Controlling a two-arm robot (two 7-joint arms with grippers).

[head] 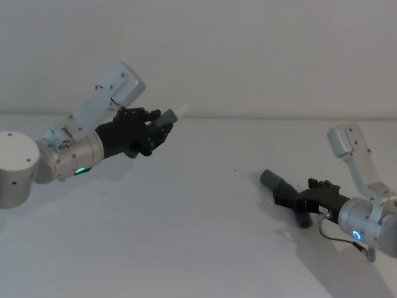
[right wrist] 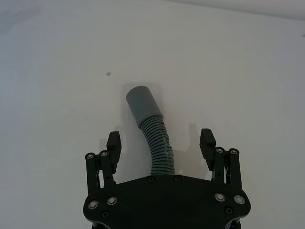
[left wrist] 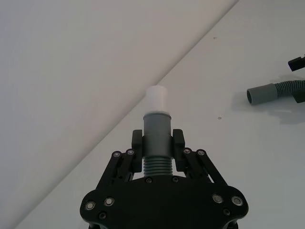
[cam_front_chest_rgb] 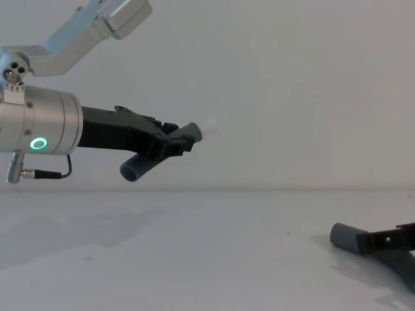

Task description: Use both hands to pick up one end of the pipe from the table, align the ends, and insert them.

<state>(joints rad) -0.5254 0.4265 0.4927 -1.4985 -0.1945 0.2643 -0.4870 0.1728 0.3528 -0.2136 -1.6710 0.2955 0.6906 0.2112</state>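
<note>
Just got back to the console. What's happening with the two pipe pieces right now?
The left gripper is shut on the short piece and holds it in the air above the table, with the white tip pointing forward. The right gripper is low over the long piece, which lies on the table. Its fingers are open either side of the ribbed part, not yet gripping. The two ends are far apart.

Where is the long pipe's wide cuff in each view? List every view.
Head: cuff at lower right, ahead of the right tool.
Chest: cuff at lower right.
Left wrist: cuff far off, open mouth showing.
Right wrist: cuff just beyond the open tool.
Shared landmark: the right tool straddling its ribbed hose.
</note>
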